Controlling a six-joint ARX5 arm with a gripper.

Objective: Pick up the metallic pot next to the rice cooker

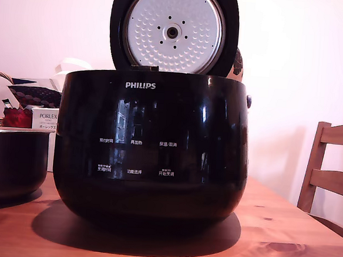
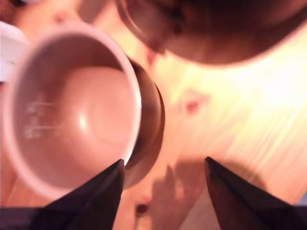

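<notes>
Metallic pot (image 1: 11, 163): upright on the wooden surface (image 1: 282, 230), at the exterior view's left edge, beside the Philips rice cooker (image 1: 151, 147), whose lid stands raised. Wrist view alone shows the pot's open mouth, facing up, and the tool (image 2: 163, 168): jaws spread wide, empty, one tip at the pot's rim.

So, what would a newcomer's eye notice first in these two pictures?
The large glossy black rice cooker fills the middle of the exterior view, its lid standing open with a dimpled silver plate. At that view's left edge, the smaller metallic pot sits beside it on the wooden table. In the wrist view, the open gripper hovers by the pot's rim.
</notes>
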